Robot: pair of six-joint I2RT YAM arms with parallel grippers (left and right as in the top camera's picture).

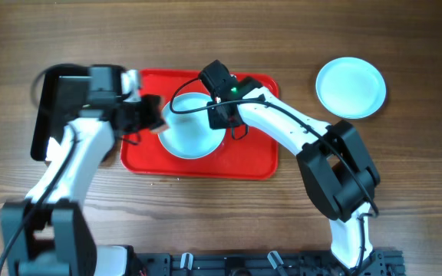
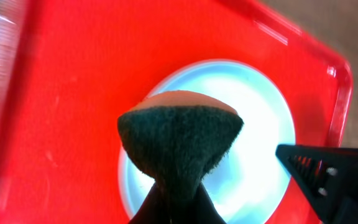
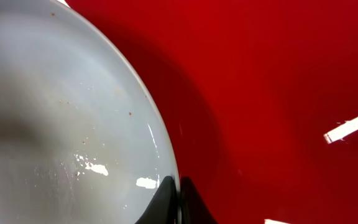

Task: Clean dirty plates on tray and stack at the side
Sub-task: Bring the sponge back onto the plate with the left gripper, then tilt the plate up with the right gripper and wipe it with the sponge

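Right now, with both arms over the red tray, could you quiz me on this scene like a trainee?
1. True or false: the right gripper pinches the rim of the plate on the red tray.
2. The left gripper holds: A) a sponge, B) a fork, C) a cup?
3. How many plates lie off the tray?
Key: 1 true; 2 A; 3 one, the lone plate at the right.

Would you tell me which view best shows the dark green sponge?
Left wrist: the dark green sponge sits centre-frame over the pale round plate. Overhead, it is a partly seen blur at the left gripper's tip; right wrist lacks it.
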